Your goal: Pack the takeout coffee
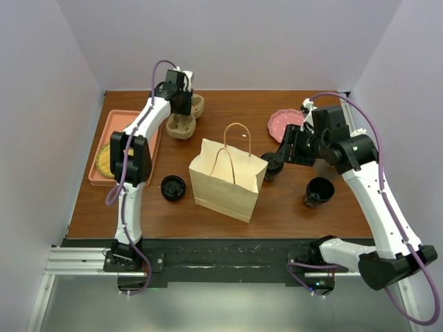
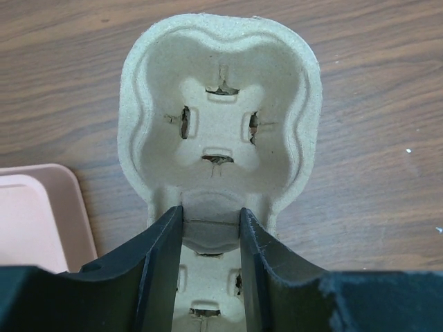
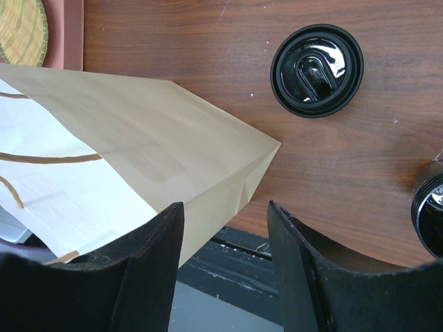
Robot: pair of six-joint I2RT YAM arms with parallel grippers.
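A: What did the left gripper (image 1: 181, 104) (image 2: 211, 214) have?

B: Its fingers (image 2: 163, 263) were pinched on the middle ridge of the tan cup carrier (image 1: 183, 119) (image 2: 221, 117). One well lay open just beyond the fingertips, and another sat beneath them. A corner of the pink tray (image 2: 34, 214) showed out past one finger's outer side.

A: And the right gripper (image 1: 282, 158) (image 3: 225, 207)?

B: Its fingers (image 3: 318, 277) were spread, with nothing caught between them. They hung over a corner of the paper bag (image 1: 225, 183) (image 3: 138, 138). The bag's white inside lay beside one finger.

A: Where was the takeout coffee (image 1: 173, 187)?

B: It stood on the table (image 1: 291, 214), outside the bag and on the same side of it as the right fingers. A second cup (image 1: 319, 191) stood behind that gripper, near its arm.

A: What did the right wrist view show?

B: A lidded cup (image 3: 317, 69) sat on bare wood ahead of the fingertips, apart from the bag's corner. Out past one finger's outer side was a cut-off cup (image 3: 430, 216), half lost at the frame edge. I could not tell which overhead cup either one was.
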